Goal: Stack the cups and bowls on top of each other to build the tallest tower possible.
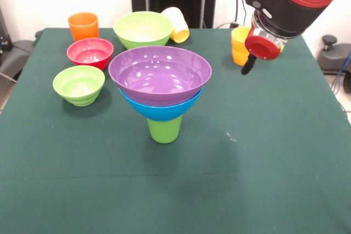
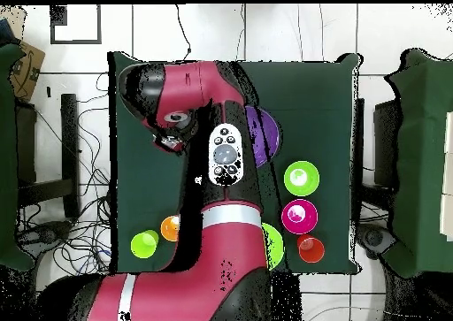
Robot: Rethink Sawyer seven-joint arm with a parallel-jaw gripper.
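Three pieces made the tower (image 1: pixel 159 89) mid-bench: purple bowl (image 1: pixel 159 73) in blue bowl (image 1: pixel 160 112) on a green cup (image 1: pixel 164 129). At two o'clock hung the tool (image 1: pixel 248 65); it was empty, but I couldn't tell its state, open or closed.

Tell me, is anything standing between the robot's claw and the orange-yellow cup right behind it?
Nothing visible stands between them. In the front view the gripper hangs just in front of the orange-yellow cup, with a lime-green cup close by, mostly hidden behind the gripper. The tower and the other bowls sit well off to the side.
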